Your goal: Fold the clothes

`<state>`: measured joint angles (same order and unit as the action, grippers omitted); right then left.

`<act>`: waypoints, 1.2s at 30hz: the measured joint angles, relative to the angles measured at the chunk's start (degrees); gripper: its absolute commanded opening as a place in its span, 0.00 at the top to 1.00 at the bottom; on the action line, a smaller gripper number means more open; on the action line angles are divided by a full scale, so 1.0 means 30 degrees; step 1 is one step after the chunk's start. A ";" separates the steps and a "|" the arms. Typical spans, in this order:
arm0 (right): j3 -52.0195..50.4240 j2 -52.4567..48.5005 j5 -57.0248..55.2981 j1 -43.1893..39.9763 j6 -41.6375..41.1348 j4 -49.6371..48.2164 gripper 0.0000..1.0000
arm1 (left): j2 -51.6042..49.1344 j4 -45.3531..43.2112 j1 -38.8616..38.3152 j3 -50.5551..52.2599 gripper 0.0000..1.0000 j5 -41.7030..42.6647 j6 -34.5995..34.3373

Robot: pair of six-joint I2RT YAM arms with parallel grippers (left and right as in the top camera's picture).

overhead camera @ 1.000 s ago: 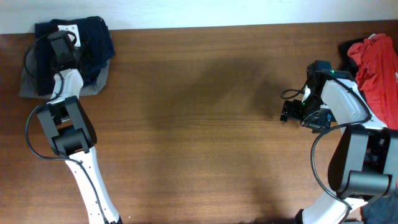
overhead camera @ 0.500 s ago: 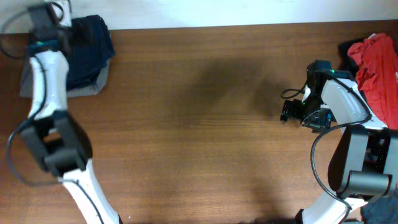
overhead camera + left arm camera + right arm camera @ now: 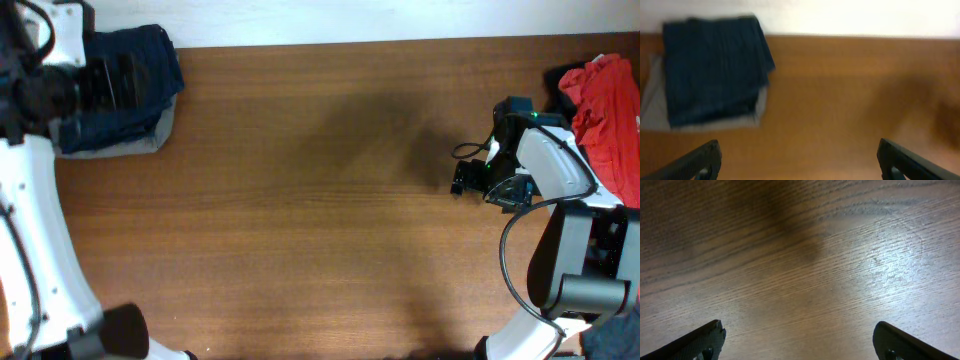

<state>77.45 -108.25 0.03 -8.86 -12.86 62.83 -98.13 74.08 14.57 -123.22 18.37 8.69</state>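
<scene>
The navy trousers lie folded in a compact stack at the table's far left corner, on top of the grey trousers. In the left wrist view the navy trousers lie flat with the grey edge showing beneath them. My left gripper is raised high above the stack and blurred; in its wrist view it is open and empty. My right gripper hovers low over bare wood at the right; in its wrist view it is open and empty.
A red garment is heaped at the table's far right edge, behind the right arm. The wooden table stretches between the two arms. A white wall strip runs along the back edge.
My left arm has lifted off the navy stack and risen toward the camera, swinging left, with nothing in the gripper. The right arm has not moved.
</scene>
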 measured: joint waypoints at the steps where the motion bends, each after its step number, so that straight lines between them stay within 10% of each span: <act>1: 0.0000 0.0000 0.0000 0.0000 0.0015 0.0007 0.01 | 0.0328 0.0663 0.0000 0.0000 0.01 0.0066 0.0175; 17: 0.0000 0.0000 0.0000 0.0000 0.0015 0.0000 0.01 | 0.8568 0.2229 -0.2616 0.2681 0.01 0.0408 0.1464; 36: 0.0000 0.0000 0.0000 0.0000 0.0007 0.0000 0.01 | 1.9817 -0.9369 -0.3140 2.4174 0.01 0.4830 0.0794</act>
<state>77.45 -108.25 0.03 -8.86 -12.84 62.83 -38.68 45.98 5.15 -50.70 32.86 11.07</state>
